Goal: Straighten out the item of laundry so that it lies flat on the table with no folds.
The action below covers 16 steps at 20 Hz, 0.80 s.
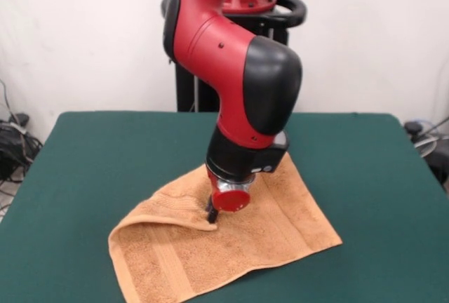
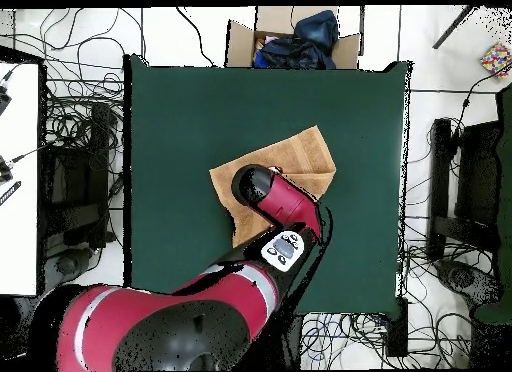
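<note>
- Here, your table (image 1: 105, 149) has a dark green top that looks soft like felt, and it is much bigger than the towel (image 1: 273, 226).
- The orange-tan towel lies near the middle of the table, a bit toward the front edge in the front view.
- Its left corner is flipped over onto itself, so you see a fold (image 1: 165, 215) there.
- Your red and black arm (image 1: 238, 71) reaches down, and the gripper (image 1: 211, 213) touches the towel right at that fold.
- You cannot tell if the claw is apart or together.
- Behind the table you see a plain white wall (image 1: 365, 29).
- From above, lots of dark cables (image 2: 70, 138) lie on the pale floor around the table.
- A cardboard box (image 2: 292, 38) with dark cloth things in it sits by one table edge.
</note>
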Available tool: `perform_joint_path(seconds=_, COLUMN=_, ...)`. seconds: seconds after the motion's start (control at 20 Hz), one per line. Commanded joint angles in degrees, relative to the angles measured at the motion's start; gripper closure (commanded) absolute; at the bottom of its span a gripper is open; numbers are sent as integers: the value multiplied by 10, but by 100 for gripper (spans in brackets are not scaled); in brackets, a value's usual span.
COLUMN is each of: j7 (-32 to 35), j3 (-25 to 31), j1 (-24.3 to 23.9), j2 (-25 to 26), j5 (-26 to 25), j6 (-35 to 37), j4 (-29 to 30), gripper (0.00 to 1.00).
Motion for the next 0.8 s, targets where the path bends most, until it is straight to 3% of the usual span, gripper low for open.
perform_joint_path(seconds=0.05, j7=91, j3=106, j1=-29, j2=14, j5=18, j6=-57, j4=10, gripper=100)
perform_joint_path(seconds=0.5, j7=81, j3=115, j1=-34, j2=-32, j5=10, j6=-40, j4=49, gripper=100)
perform_joint_path(seconds=0.8, j7=28, j3=159, j1=-56, j2=-173, j5=-24, j6=-70, j4=215, gripper=100)
